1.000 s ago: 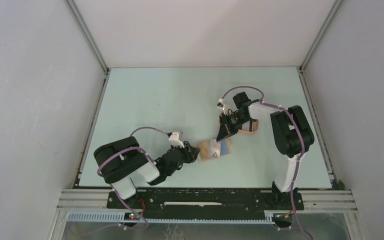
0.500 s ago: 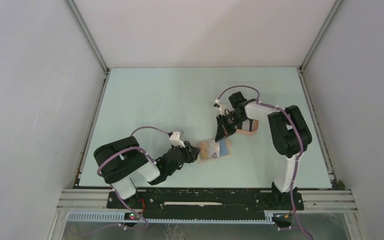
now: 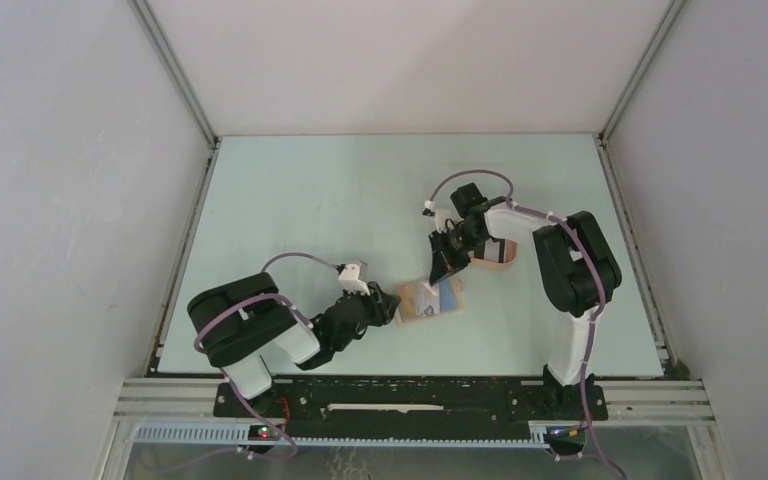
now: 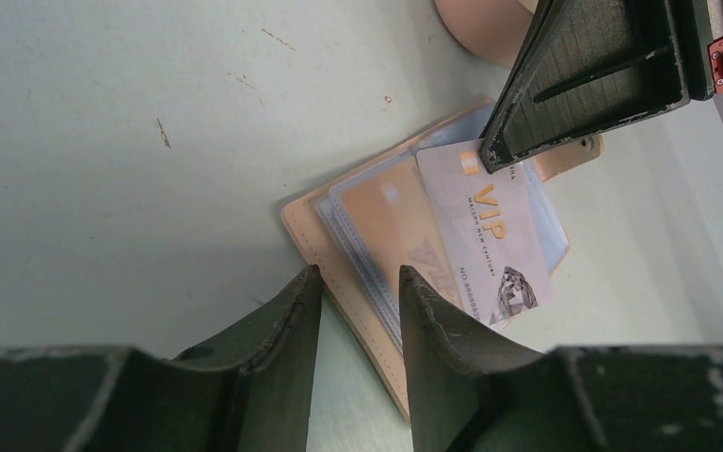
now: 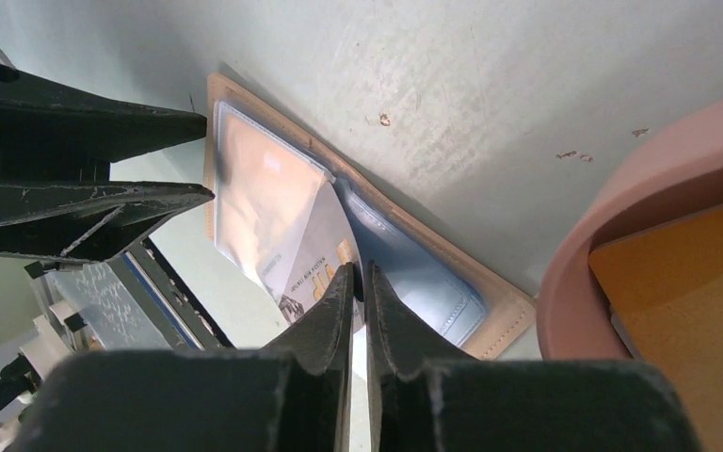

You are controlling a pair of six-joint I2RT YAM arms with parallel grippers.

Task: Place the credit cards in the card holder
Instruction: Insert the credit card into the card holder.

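Holder (image 4: 303,224) is lying open on the worktop (image 4: 104,141), between the two arms and toward the front. Nearest, the left fingers (image 4: 419,301) are standing partly open, empty, straddling the holder's near edge. One is lying over the tan cover, and they are probably bracing the holder so it is not sliding while a card is being pushed in.

Inside, clear sleeves (image 5: 433,282) are fanning up from the tan cover. A gold card (image 4: 386,212) is already sitting in one of them. A white card (image 4: 490,226) marked VIP is lying slantwise over the sleeves, one end toward the slots, so it is not looking fully seated.

Beyond that, the right fingers (image 5: 339,301) are reaching down onto the white card's far corner, apparently to steer it into a slot. They are standing nearly closed, with a thin gap and the card's edge between the tips. Whether they are pinching it or only touching, I cannot tell.

Farthest, just beside the holder, the tray (image 5: 574,273) is holding an orange card (image 5: 687,273), waiting for its turn.
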